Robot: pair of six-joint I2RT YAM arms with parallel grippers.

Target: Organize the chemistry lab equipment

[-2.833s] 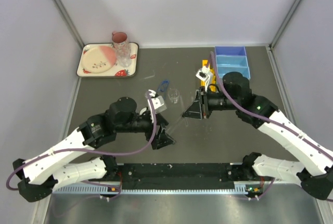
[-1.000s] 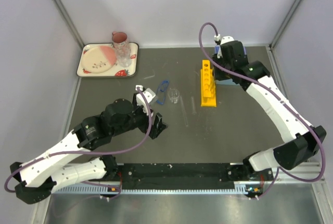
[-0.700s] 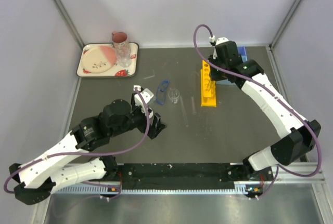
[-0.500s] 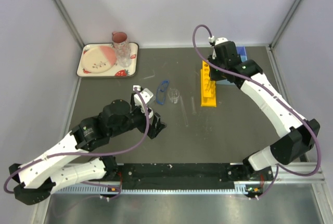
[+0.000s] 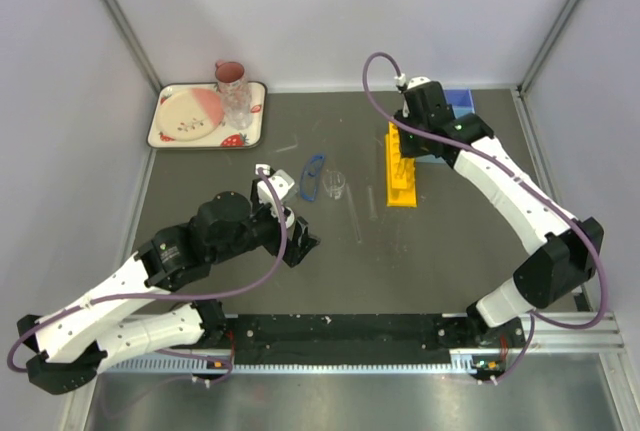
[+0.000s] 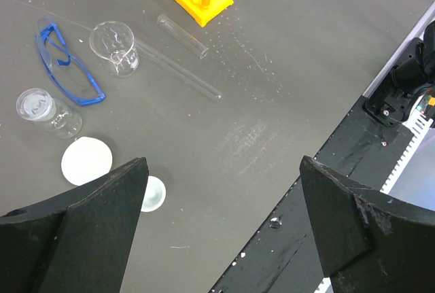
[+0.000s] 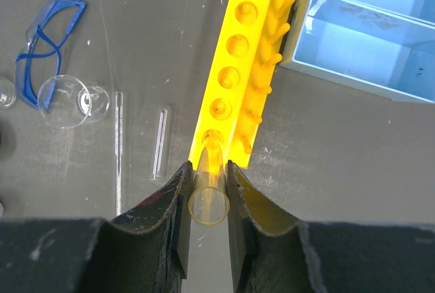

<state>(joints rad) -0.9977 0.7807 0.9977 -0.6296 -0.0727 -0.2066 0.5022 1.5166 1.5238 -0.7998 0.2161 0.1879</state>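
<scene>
— What have the right jaws got hold of?

— I see them closed on a clear glass tube; I am looking straight down its round open mouth, and the yellow beneath tints its wall; in the wrist view its lower end lies over the last hole of the long yellow plastic tube rack; whether it has entered that hole I cannot tell.

— And the rack itself?

— A single row of six round holes, with pegs along one side; it lies on the dark grey worktop, its far end just beside the pale blue divided plastic tray.

— The left jaws?

— Spread wide with nothing between them, hanging above the worktop; below them I see a flat white round dish and a smaller white round dish near it.

— The rest of the glassware?

— The blue-rimmed clear goggles lie just beside the small clear glass beaker, which stands upright; two thin clear glass tubes lie flat between beaker and rack, apart from each other; the longer one ends close to the beaker.
</scene>
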